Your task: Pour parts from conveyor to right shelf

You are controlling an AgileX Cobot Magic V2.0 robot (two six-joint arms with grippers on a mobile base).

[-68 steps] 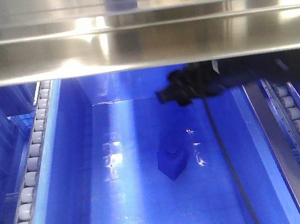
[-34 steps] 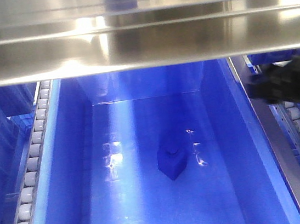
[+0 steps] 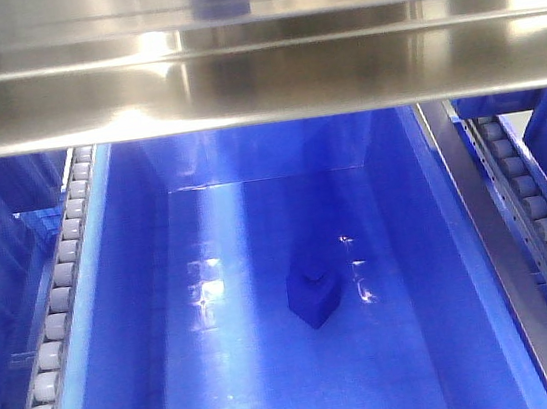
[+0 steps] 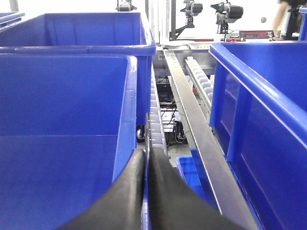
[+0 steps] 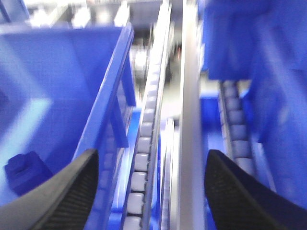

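A single blue block is seen lying on the floor of a large deep-blue bin of the shelf, a little right of the middle of the bin floor and apart from all its walls. The bin is placed under a bright steel beam of the shelf, and rows of small white rollers run along both of its sides. No arm is visible in the front view. In the right wrist view, which is blurred, the same block is seen at the lower left, inside a blue bin, just behind the left finger. The right gripper is held wide apart, with nothing between its two dark fingers; it hangs over a roller track and a steel rail, beside the bin wall. In the left wrist view, the left gripper is seen with its two black fingers pressed together, only a thin line being left between them, and nothing is held. It is positioned just beside the rim of a blue bin, over a narrow roller track between two bins.
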